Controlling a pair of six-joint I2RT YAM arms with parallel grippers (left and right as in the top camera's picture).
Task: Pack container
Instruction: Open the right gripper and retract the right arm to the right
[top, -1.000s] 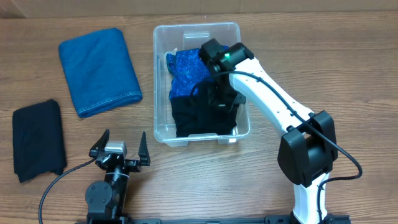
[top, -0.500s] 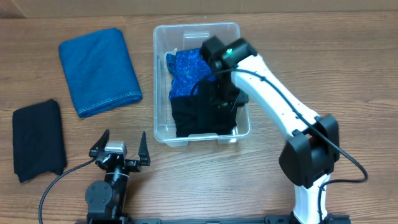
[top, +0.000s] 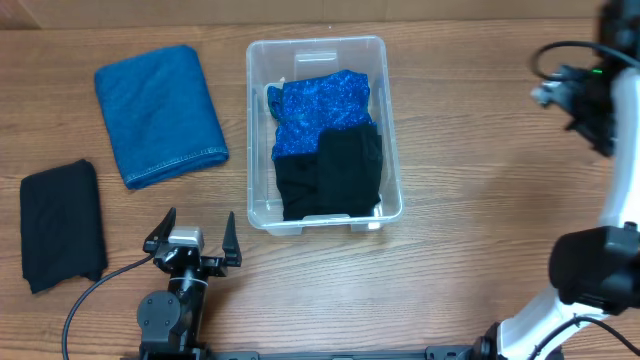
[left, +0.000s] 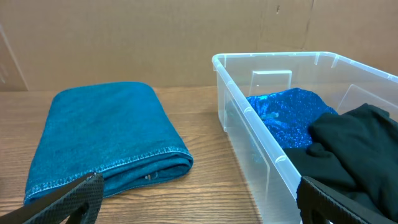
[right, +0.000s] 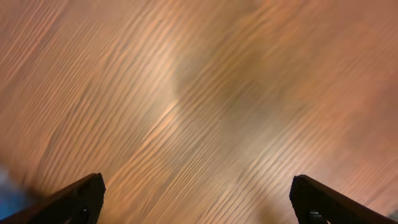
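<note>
Container (top: 260, 150) centre of table (top: 480, 160), rt hand (right: 196, 190) spread wide, well apart

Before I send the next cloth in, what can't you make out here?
Under the black cloth and sparkly blue cloth in the container: covered by them, overhead view.
The right end effector: overhead, indistinct at the right edge; its own camera shows only blurred table.
Container's near end: cut off by the bottom edge, left wrist view.
The loose black cloth: too dark overhead to count folds.
</note>
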